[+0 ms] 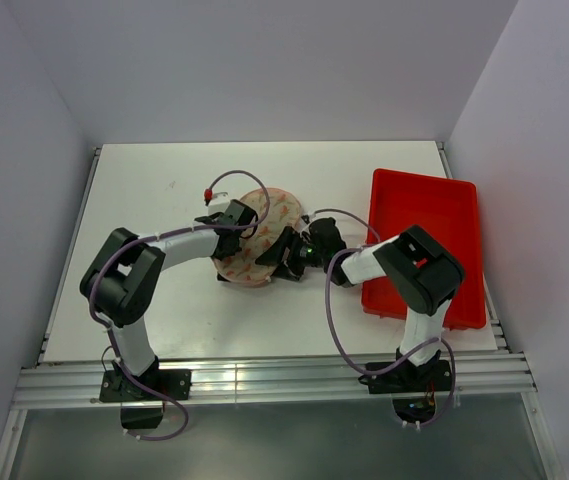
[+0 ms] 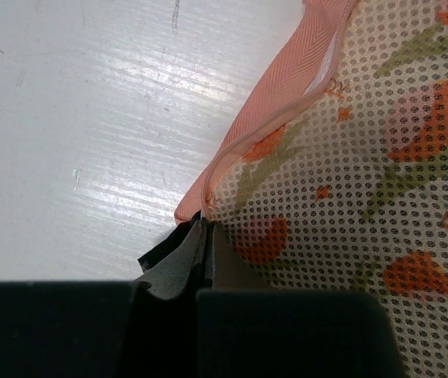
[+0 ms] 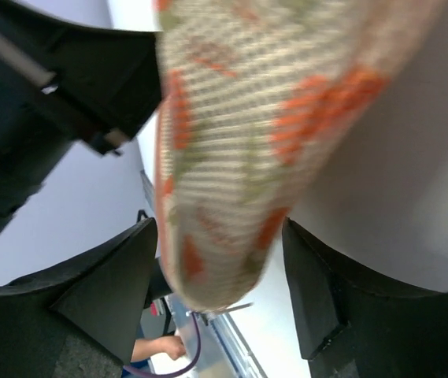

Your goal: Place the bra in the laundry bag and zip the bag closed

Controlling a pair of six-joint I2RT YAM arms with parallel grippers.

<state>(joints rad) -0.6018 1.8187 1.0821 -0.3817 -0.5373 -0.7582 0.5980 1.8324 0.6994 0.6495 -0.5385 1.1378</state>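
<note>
The laundry bag (image 1: pixel 259 235) lies folded shut in the middle of the table, its beige mesh with orange-red print facing up. Its pink zipper rim (image 2: pixel 263 118) runs down to my left gripper (image 2: pixel 202 228), which is shut on the bag's edge at the zipper's end (image 1: pixel 232 236). A small black strip (image 2: pixel 154 253) sticks out beside the fingertips; I cannot tell what it is. My right gripper (image 3: pixel 216 252) stands open at the bag's right side (image 1: pixel 284 255), one finger on each side of the bag's rounded edge (image 3: pixel 231 118) with gaps showing. The bra is out of view.
A red plastic tray (image 1: pixel 419 205) sits at the right of the white table (image 1: pixel 164 190), under my right arm's elbow. White walls close in the left, back and right. A metal rail runs along the near edge.
</note>
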